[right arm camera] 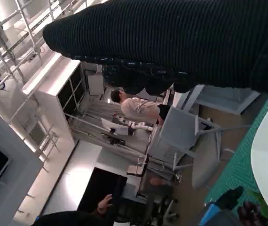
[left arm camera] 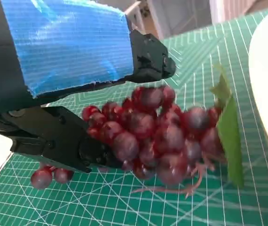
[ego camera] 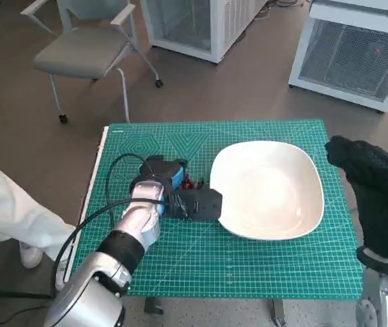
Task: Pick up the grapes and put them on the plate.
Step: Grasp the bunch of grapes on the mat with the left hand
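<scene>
Both black fingers (left arm camera: 63, 141) of the left hand (ego camera: 170, 187) close around the grapes (left arm camera: 157, 134), one above the bunch and one below, so the hand holds it. The grapes sit low over the green mat (ego camera: 248, 262), just left of the white plate (ego camera: 269, 187), with a green leaf (left arm camera: 228, 122) on the plate side. Off the table's right edge, the gloved right hand (ego camera: 374, 187) hangs with fingers curled inward, holding nothing.
</scene>
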Robot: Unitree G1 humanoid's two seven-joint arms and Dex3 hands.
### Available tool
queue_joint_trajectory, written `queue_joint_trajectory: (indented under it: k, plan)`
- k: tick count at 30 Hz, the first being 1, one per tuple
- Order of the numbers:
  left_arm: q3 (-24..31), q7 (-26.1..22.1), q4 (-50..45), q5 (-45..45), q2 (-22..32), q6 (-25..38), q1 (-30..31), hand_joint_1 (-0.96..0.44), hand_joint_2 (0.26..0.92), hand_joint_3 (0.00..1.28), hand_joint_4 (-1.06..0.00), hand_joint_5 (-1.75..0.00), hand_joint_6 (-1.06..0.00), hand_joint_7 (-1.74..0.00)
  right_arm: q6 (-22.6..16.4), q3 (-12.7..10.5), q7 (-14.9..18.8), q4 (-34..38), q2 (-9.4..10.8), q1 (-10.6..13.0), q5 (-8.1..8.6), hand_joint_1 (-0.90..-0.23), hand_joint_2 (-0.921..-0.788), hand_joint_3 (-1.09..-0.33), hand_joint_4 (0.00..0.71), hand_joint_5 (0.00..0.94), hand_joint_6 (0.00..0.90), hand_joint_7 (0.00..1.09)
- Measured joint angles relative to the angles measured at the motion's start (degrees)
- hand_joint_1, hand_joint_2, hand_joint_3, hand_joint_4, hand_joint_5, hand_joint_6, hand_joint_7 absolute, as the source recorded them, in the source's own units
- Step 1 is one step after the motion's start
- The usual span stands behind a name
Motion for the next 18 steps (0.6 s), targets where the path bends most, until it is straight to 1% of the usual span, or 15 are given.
queue_joint_trajectory:
  k: [12,15,18]
  plan:
    - [-0.7,0.4,1.9,-0.3,-0.6,-0.8,-0.7,0.02,0.921,0.28,-0.19,0.0,-0.32,-0.01,0.0,0.0,-0.1,-0.2,0.0,0.0,0.0,-0.644,-0.921,-0.696,0.36,0.001,-0.001,0.64]
    - [-0.8,0.5,2.0,-0.4,-0.6,-0.8,-0.7,0.01,0.921,0.3,-0.21,-0.01,-0.33,-0.01,0.1,0.0,-0.1,-0.2,0.0,0.0,0.0,-0.644,-0.921,-0.696,0.359,0.001,-0.001,0.64]
    - [-1.0,0.2,2.5,-0.4,-0.7,-1.1,-0.9,0.03,0.899,0.3,-0.22,-0.01,-0.35,-0.02,0.2,0.0,-0.1,-0.3,0.0,0.1,0.02,-0.644,-0.921,-0.697,0.356,0.001,-0.001,0.65]
